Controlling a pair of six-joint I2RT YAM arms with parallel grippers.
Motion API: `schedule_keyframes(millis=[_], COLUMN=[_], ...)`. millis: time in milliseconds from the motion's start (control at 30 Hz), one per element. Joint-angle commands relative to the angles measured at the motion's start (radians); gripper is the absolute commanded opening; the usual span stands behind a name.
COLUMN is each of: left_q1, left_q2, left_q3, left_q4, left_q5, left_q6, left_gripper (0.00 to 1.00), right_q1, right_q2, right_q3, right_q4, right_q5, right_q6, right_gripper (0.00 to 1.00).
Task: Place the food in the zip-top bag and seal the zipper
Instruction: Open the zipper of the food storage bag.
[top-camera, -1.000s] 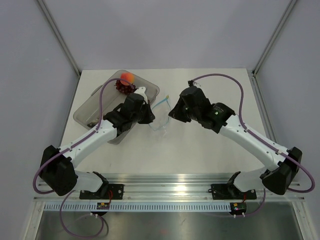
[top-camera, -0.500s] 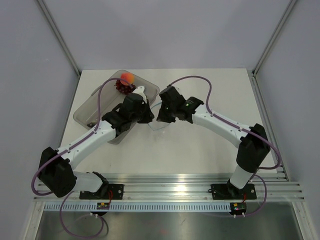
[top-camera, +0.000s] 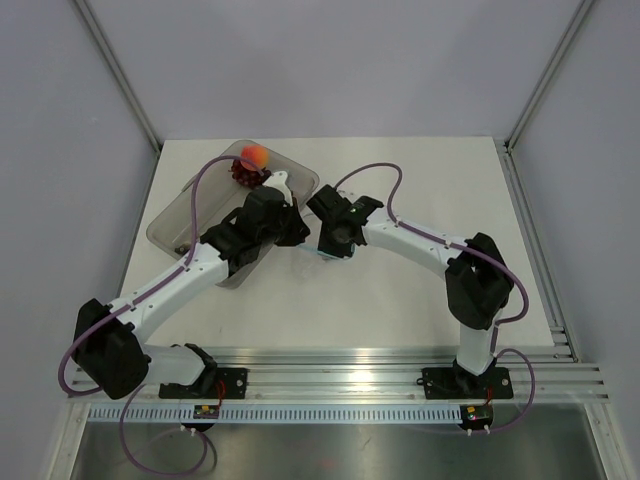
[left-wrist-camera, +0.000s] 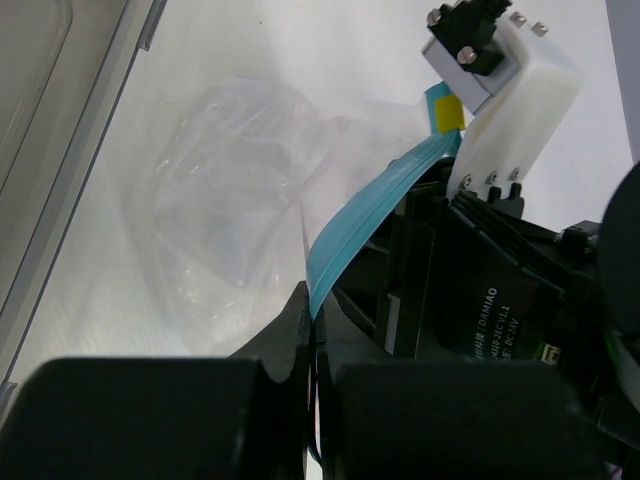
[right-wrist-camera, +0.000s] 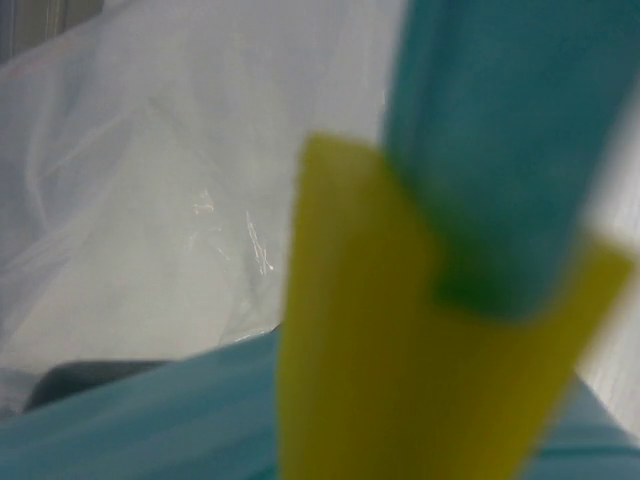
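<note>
The tray (top-camera: 170, 225) sits at the back left of the counter (top-camera: 430, 180). The peach (top-camera: 253, 155) and grapes (top-camera: 246, 174) lie in its far end. Just right of it lies the zip-top bag (left-wrist-camera: 230, 170), between the left tool (top-camera: 298, 232) and the right tool (top-camera: 328, 243).

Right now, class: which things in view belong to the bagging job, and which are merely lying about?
Job: round orange-red peach-like fruit; dark red-purple grape bunch; clear crinkly plastic zip-top bag; blue-teal zipper strip.
Lying about: translucent grey rectangular tray; white table.

Clear, crinkly zip-top bag (left-wrist-camera: 235, 190) lies slack beside the left fingers (left-wrist-camera: 170, 415). Its blue-teal zipper (left-wrist-camera: 372, 203) runs taut from them to the right fingers (left-wrist-camera: 505, 95). Orange-red peach (top-camera: 254, 154) touches dark grapes (top-camera: 246, 174), well beyond both.
</note>
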Motion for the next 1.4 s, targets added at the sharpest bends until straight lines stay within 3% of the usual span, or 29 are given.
schedule_keyframes(millis=[0, 133, 400, 533, 567, 633, 833, 1033, 1300, 1367], left_q1=[0.004, 0.004, 0.006, 0.006, 0.006, 0.006, 0.006, 0.006, 0.006, 0.006], left_q2=[-0.024, -0.021, -0.015, 0.023, 0.025, 0.029, 0.034, 0.043, 0.037, 0.029], left_q3=[0.015, 0.012, 0.024, 0.023, 0.013, -0.002, -0.011, -0.008, -0.011, -0.014], left_q4=[0.058, 0.053, 0.029, 0.030, 0.041, 0.059, 0.085, 0.096, 0.088, 0.087], left_q5=[-0.014, -0.019, -0.053, -0.025, -0.008, 0.010, 0.032, 0.056, 0.059, 0.053], left_q6=[0.000, 0.004, 0.037, 0.021, 0.015, 0.004, -0.005, -0.008, -0.011, -0.011], left_gripper=[0.00, 0.00, 0.00, 0.00, 0.00, 0.00, 0.00, 0.00, 0.00, 0.00], right_q1=[0.006, 0.007, 0.007, 0.007, 0.009, 0.010, 0.012, 0.009, 0.006, 0.004], right_q2=[-0.030, -0.059, -0.071, -0.166, -0.188, -0.243, -0.378, -0.390, -0.312, -0.297], right_q3=[0.059, 0.078, 0.116, 0.102, 0.090, 0.093, 0.058, -0.010, -0.027, -0.033], right_q4=[-0.140, -0.163, -0.255, -0.120, -0.053, 0.002, 0.033, -0.055, -0.036, -0.037], right_q5=[0.172, 0.197, 0.252, 0.097, 0.048, 0.019, 0.094, 0.221, 0.154, 0.154], right_q6=[-0.016, -0.021, -0.060, -0.087, -0.085, -0.085, -0.073, -0.039, -0.042, -0.038], right_gripper=[0.00, 0.06, 0.08, 0.19, 0.27, 0.33, 0.41, 0.64, 0.65, 0.53])
